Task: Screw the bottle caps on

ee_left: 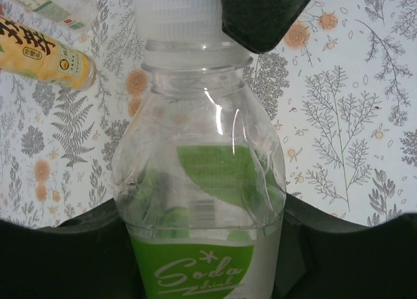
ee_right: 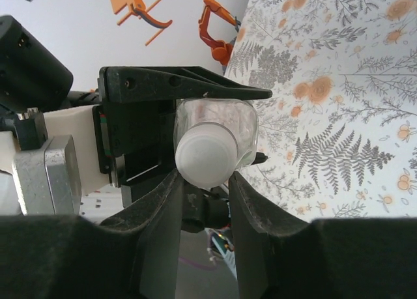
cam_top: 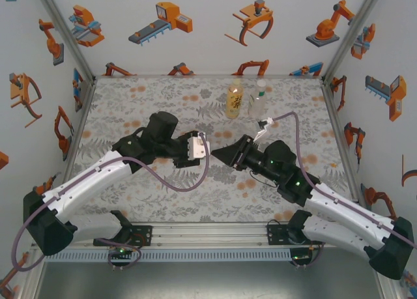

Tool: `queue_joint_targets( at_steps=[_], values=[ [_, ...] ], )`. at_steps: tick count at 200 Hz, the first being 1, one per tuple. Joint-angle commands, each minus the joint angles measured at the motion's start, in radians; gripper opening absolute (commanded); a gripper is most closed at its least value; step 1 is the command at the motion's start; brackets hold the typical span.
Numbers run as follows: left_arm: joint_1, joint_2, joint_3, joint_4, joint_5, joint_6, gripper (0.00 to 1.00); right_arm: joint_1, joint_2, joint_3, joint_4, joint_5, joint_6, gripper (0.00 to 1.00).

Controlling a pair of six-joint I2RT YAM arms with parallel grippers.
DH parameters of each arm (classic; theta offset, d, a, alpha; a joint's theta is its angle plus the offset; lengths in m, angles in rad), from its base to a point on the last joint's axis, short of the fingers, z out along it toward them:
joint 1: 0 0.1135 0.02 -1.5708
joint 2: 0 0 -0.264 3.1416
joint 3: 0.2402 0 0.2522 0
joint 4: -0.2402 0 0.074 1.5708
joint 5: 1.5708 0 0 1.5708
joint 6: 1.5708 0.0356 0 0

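1. The flower-and-fern patterned surface (cam_top: 130, 110) spreads under both arms, which meet nose to nose over its middle.
2. The left end effector (cam_top: 203, 149) is clenched round the lower body of the green-labelled bottle (ee_left: 195, 182). It holds the bottle on its side, with the neck pointing toward the right arm.
3. The right end effector (ee_right: 205, 175) faces that neck head-on. Its two fingers are closed on either side of the white cap (ee_right: 205, 157), touching it and grasping it.
4. The yellow bottle (cam_top: 234, 98) and the slim clear bottle (cam_top: 257, 103) stand upright, just beside each other, near the far edge of the surface. Both are well apart from the end effectors.
5. The white cap sits on the mouth of the held bottle, just above its neck ring. I cannot tell how far down it is screwed.
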Motion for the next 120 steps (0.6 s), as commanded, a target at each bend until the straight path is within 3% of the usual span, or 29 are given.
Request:
queue_joint_targets(
  at_steps=[1, 45, 69, 120],
  values=[
    [-0.014, -0.01, 0.012, 0.001, 0.048, 0.014, 0.0, -0.01, -0.03, 0.004, -0.007, 0.078, 0.02, 0.07],
    [-0.023, -0.009, 0.02, -0.032, 0.09, 0.033, 0.0, -0.01, -0.092, 0.106, -0.156, -0.022, -0.403, 0.56],
    [-0.024, -0.014, 0.027, -0.048, 0.12, 0.038, 0.0, -0.009, -0.129, 0.153, -0.241, -0.089, -0.706, 0.62],
    [-0.024, -0.019, 0.04, -0.08, 0.172, 0.051, 0.0, -0.01, -0.092, 0.265, -0.406, -0.402, -1.388, 0.63]
  ],
)
